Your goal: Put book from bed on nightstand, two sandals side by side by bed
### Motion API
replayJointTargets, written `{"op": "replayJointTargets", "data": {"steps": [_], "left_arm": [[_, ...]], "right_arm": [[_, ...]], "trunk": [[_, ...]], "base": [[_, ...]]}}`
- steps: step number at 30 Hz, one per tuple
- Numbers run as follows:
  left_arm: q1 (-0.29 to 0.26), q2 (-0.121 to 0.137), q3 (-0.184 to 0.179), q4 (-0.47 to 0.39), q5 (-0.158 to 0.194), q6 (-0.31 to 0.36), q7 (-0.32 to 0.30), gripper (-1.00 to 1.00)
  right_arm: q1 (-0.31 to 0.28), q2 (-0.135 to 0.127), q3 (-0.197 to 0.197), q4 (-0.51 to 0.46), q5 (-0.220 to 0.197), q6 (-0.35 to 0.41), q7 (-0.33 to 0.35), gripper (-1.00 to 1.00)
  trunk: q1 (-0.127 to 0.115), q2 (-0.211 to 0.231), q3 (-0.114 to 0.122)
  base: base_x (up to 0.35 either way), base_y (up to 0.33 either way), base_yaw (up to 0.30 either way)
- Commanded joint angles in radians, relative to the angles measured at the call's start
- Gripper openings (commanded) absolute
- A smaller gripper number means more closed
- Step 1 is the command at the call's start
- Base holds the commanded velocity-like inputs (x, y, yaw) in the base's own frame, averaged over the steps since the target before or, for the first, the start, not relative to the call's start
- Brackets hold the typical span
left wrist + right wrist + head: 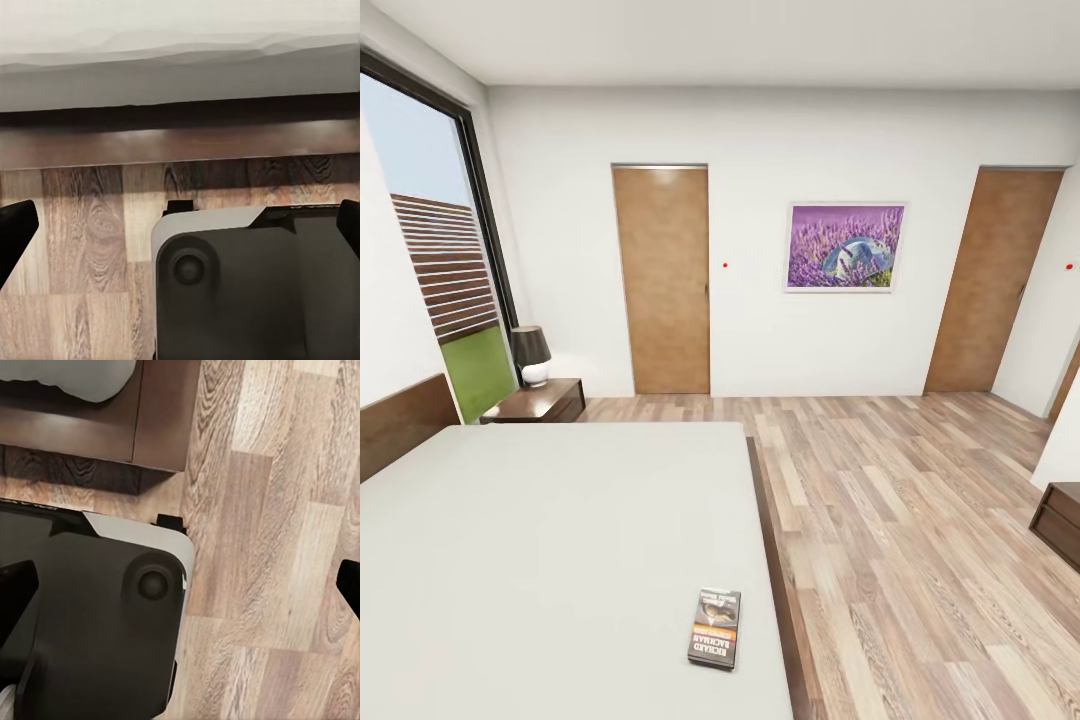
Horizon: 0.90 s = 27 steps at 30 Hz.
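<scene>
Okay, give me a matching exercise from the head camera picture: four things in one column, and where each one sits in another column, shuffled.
Things:
1. book
2. lamp
3. lavender picture
4. nightstand

Places:
A. on the white wall between the two brown doors
B. lying flat on the white mattress near the bed's foot corner
C. on the floor beside the headboard, below the window
D. standing on top of the nightstand

Pairs: 1-B, 2-D, 3-A, 4-C
</scene>
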Motion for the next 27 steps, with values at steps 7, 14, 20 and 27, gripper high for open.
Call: {"op": "replayJointTargets", "data": {"steps": [7,14,20,27], "left_arm": [[0.0,0.001,-0.008,-0.001,0.009,-0.002,0.004,1.0],[-0.009,-0.013,-0.006,-0.009,0.009,0.014,0.001,1.0],[-0.029,-0.06,-0.008,-0.056,0.01,0.113,0.001,1.0],[-0.064,-0.077,-0.009,-0.325,0.01,0.369,0.005,1.0]], "right_arm": [[-0.001,-0.002,0.007,0.002,-0.011,-0.001,0.001,1.0],[-0.001,-0.004,0.006,-0.003,-0.012,-0.002,0.001,1.0],[-0.001,-0.005,0.006,-0.006,-0.014,-0.004,0.0,1.0],[-0.001,-0.005,0.004,-0.007,-0.018,-0.007,0.0,1.0]], "trunk": [[0.0,-0.001,0.0],[0.0,-0.001,0.0],[0.0,-0.001,0.0],[0.0,-0.001,0.0]], "base": [[0.0,0.0,0.0],[0.0,0.0,0.0],[0.0,0.0,0.0],[0.0,0.0,0.0]]}}
